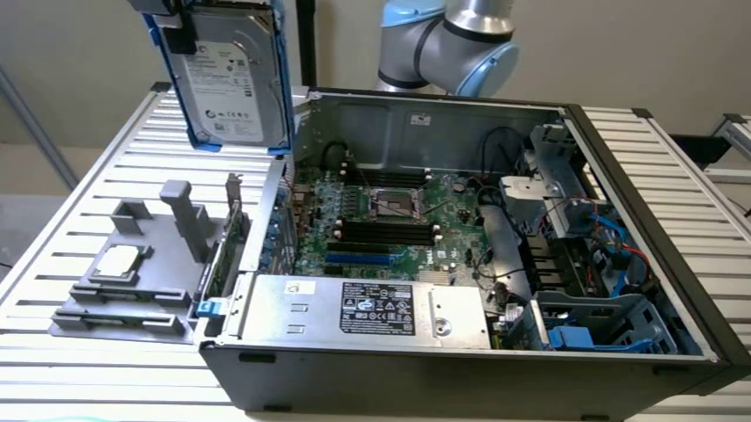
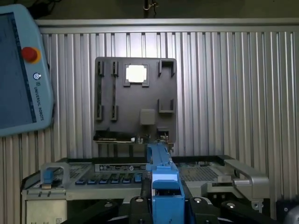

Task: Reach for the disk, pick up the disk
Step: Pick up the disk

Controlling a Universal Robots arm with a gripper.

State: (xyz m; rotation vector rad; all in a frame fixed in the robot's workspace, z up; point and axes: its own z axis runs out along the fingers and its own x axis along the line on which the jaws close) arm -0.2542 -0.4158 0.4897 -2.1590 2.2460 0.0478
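The gripper [image 2: 166,205] pinches the disk [image 1: 231,75], held upright in the air above the computer case [image 1: 470,352].

Your gripper [image 1: 176,26] sits high at about eleven o'clock in the exterior view, jaws clamped on the disk [image 1: 232,75], which hangs upright, lifted well up. On the wrist view the black fingers [image 2: 140,205] flank the blue rail edge at six o'clock. Your arm's elbow joint [image 1: 452,44] bends at twelve o'clock.

Exterior view looks down obliquely at the computer case [image 1: 470,264]; wrist view looks straight down.
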